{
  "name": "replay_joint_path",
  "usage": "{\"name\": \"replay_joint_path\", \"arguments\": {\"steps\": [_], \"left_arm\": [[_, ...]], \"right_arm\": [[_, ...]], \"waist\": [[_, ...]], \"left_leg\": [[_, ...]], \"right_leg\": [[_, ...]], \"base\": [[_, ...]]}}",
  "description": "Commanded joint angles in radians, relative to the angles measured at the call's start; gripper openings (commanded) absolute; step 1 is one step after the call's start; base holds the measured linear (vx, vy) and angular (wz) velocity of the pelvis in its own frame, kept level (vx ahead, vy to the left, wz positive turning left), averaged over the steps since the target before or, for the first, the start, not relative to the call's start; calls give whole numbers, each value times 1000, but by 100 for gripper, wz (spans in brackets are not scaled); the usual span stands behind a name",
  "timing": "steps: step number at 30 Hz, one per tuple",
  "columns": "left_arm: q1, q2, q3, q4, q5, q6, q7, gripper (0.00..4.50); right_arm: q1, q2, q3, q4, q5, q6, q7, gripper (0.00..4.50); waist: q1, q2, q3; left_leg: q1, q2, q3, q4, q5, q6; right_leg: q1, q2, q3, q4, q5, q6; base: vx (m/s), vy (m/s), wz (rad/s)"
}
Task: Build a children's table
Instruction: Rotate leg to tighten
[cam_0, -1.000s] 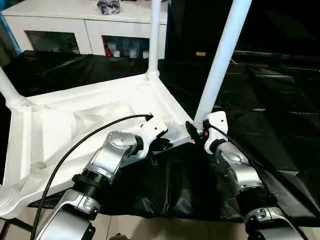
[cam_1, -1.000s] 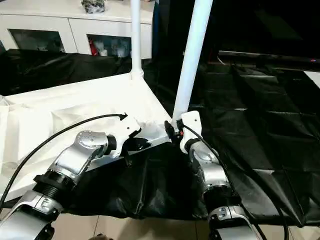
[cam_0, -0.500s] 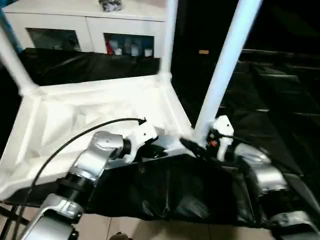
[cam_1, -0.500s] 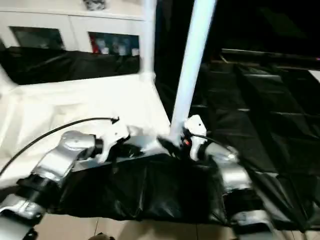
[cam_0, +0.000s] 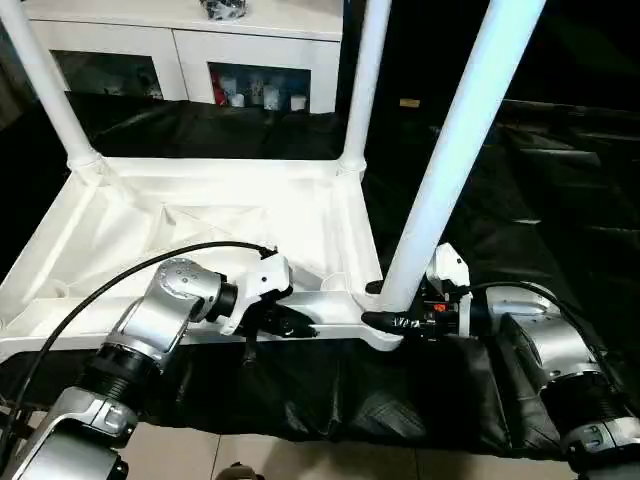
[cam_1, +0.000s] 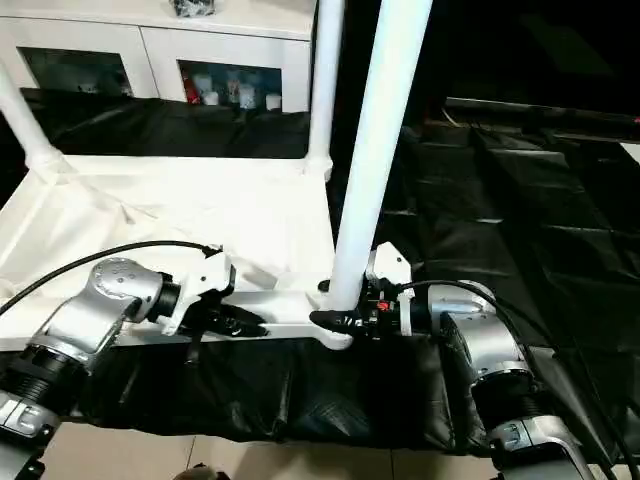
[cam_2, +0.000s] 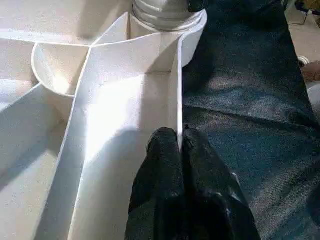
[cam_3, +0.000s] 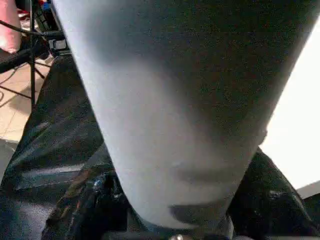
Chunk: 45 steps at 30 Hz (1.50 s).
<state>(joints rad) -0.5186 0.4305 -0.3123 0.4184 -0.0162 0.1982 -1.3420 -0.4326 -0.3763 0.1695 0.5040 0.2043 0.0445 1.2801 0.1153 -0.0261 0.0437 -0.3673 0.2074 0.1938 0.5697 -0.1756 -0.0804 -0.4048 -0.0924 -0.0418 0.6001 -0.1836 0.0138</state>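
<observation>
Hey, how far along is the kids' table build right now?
Done: the upside-down tabletop has three legs standing in corner sockets, two far ones and the near leg.

In hand: the left end effector is pinched on the tabletop's near rim, and the right end effector straddles the base of the near leg at its socket.

Left: the fourth corner is out of frame, so I can't confirm its leg.

A desk (cam_0: 560, 180) draped in crinkled black sheeting (cam_0: 350, 400) carries the upturned white tabletop (cam_0: 200, 225), which lies ribbed side up on the sheeting (its near rim sits close to the desk's front edge). Pale floor tiles (cam_0: 300, 462) show below that edge.
</observation>
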Motion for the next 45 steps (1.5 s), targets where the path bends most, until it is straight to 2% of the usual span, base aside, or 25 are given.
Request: {"name": "replay_joint_path", "arguments": {"steps": [1, 9, 11, 12, 15, 17, 18, 19, 22, 24, 27, 28, 29, 30, 31, 32, 33, 35, 36, 38, 40, 41, 42, 43, 45], "left_arm": [[-14, -30, -21, -18, -42, -17, -2, 0], [5, -36, -8, -30, -40, -1, 10, 0], [9, -48, 2, -33, -36, 13, 40, 0], [6, -68, 11, -28, -28, 30, 87, 0], [1, -85, 14, -20, -17, 36, 130, 0], [-4, -114, 7, -6, 4, 41, 183, 0], [-8, -152, -2, 7, 25, 50, 236, 0], [-8, -152, -2, 7, 25, 50, 236, 0], [-18, -216, -12, 21, 47, 75, 314, 0], [-30, -267, -26, 39, 71, 90, 380, 0], [-42, -318, -41, 52, 90, 106, 428, 0], [-45, -330, -47, 54, 95, 107, 440, 0], [-45, -330, -47, 54, 95, 107, 440, 0], [-47, -348, -48, 56, 106, 110, 457, 0], [-47, -350, -48, 55, 107, 111, 458, 0], [-46, -349, -47, 54, 106, 109, 455, 0], [-44, -346, -45, 49, 106, 110, 452, 0], [-42, -338, -44, 45, 105, 107, 443, 0], [-38, -325, -40, 40, 105, 100, 430, 0], [-28, -295, -31, 30, 97, 82, 399, 0], [-18, -264, -25, 18, 87, 69, 358, 0], [-6, -225, -20, 2, 65, 43, 298, 0], [-6, -224, -20, 1, 64, 42, 297, 0], [0, -202, -18, -8, 50, 29, 264, 0], [9, -171, -13, -25, 27, 13, 206, 0]], "right_arm": [[14, 28, 94, -21, -20, 28, 44, 224], [40, 45, 90, -45, 0, 64, 44, 202], [60, 59, 71, -52, 7, 72, 7, 202], [73, 91, 33, -35, 0, 58, -91, 202], [83, 116, 6, -29, 2, 55, -156, 201], [86, 158, -29, 4, -9, 49, -270, 201], [82, 204, -61, 49, -23, 51, -393, 200], [82, 204, -61, 49, -23, 51, -393, 200], [63, 269, -91, 108, -37, 55, -540, 200], [35, 325, -101, 157, -60, 45, -655, 199], [-6, 397, -110, 195, -77, 48, -762, 199], [-19, 409, -83, 199, -111, 43, -784, 199], [-19, 409, -83, 199, -111, 43, -784, 199], [-42, 422, -43, 221, -187, 6, -844, 199], [-46, 424, -40, 226, -196, -2, -854, 199], [-49, 429, -59, 232, -176, 2, -852, 199], [-51, 428, -74, 233, -159, -2, -847, 233], [-50, 419, -81, 231, -153, -8, -834, 266], [-47, 406, -83, 231, -151, -19, -807, 269], [-31, 375, -77, 207, -141, -23, -732, 279], [-14, 339, -59, 179, -142, -27, -658, 293], [7, 289, -41, 138, -138, -36, -557, 308], [8, 288, -41, 136, -138, -37, -554, 308], [18, 261, -36, 114, -134, -42, -500, 308], [30, 217, -22, 77, -112, -32, -409, 308]], "waist": [[1, -9, -49], [0, -11, -45], [0, -11, -44], [0, -9, -43], [-3, -13, -42], [-7, -12, -38], [-8, -12, -37], [-10, -9, -36], [-20, -12, -31], [-28, -3, -31], [-38, -3, -33], [-38, -2, -33], [-41, 0, -34], [-41, 1, -39], [-40, 1, -38], [-41, 0, -38], [-42, 1, -37], [-43, 3, -37], [-43, 6, -38], [-43, 4, -39], [-40, 3, -43], [-40, 1, -44], [-35, -2, -49], [-35, -2, -48], [-27, -5, -51]], "left_leg": [[10, 24, -4, -66, -210, 56], [11, 25, -7, -71, -240, 45], [12, 25, -6, -72, -243, 43], [12, 25, -7, -73, -244, 40], [14, 23, -9, -76, -266, 26], [14, 23, -11, -80, -299, 13], [16, 22, -13, -82, -322, 5], [17, 24, -14, -84, -331, -3], [24, 19, -22, -88, -409, -21], [30, 18, -27, -90, -438, -30], [29, 16, -32, -92, -468, -36], [30, 16, -33, -93, -474, -34], [26, 16, -34, -96, -480, -33], [25, 14, -36, -97, -474, -32], [26, 14, -36, -98, -475, -33], [28, 12, -37, -98, -486, -29], [30, 12, -39, -97, -500, -23], [28, 11, -41, -98, -511, -19], [30, 12, -41, -98, -515, -18], [28, 12, -40, -98, -515, -12], [23, 14, -38, -98, -486, -4], [20, 15, -34, -98, -460, 3], [15, 15, -33, -95, -417, 16], [12, 16, -30, -95, -395, 21], [16, 17, -23, -89, -339, 41]], "right_leg": [[40, -43, 28, -61, -190, -230], [38, -44, 30, -67, -252, -210], [36, -43, 30, -68, -256, -208], [35, -44, 32, -69, -256, -205], [34, -46, 32, -76, -308, -190], [29, -47, 34, -83, -375, -168], [28, -49, 32, -89, -417, -155], [26, -49, 33, -91, -433, -149], [21, -52, 29, -107, -574, -102], [16, -53, 26, -116, -611, -88], [16, -51, 21, -122, -632, -72], [17, -51, 20, -123, -626, -71], [20, -48, 18, -123, -606, -72], [24, -48, 17, -124, -586, -71], [21, -49, 18, -124, -583, -73], [19, -48, 18, -126, -587, -75], [17, -47, 20, -127, -590, -74], [16, -47, 21, -128, -580, -79], [15, -46, 22, -127, -569, -84], [17, -46, 23, -126, -553, -90], [23, -46, 26, -121, -510, -102], [25, -46, 29, -116, -467, -116], [34, -45, 30, -107, -408, -130], [35, -45, 32, -105, -378, -138], [35, -43, 33, -97, -319, -167]], "base": [[0, 0, 0], [0, 0, 0], [0, 0, 0], [0, 0, 0], [0, 0, 0], [0, 0, 0], [0, 0, 0], [0, 0, 0], [0, 0, 0], [0, 0, 0], [0, 0, 0], [0, 0, 0], [0, 0, 0], [0, 0, 0], [0, 0, 0], [0, 0, 0], [0, 0, 0], [0, 0, 0], [0, 0, 0], [0, 0, 0], [0, 0, 0], [0, 0, 0], [0, 0, 0], [0, 0, 0], [52, -34, 5]]}}
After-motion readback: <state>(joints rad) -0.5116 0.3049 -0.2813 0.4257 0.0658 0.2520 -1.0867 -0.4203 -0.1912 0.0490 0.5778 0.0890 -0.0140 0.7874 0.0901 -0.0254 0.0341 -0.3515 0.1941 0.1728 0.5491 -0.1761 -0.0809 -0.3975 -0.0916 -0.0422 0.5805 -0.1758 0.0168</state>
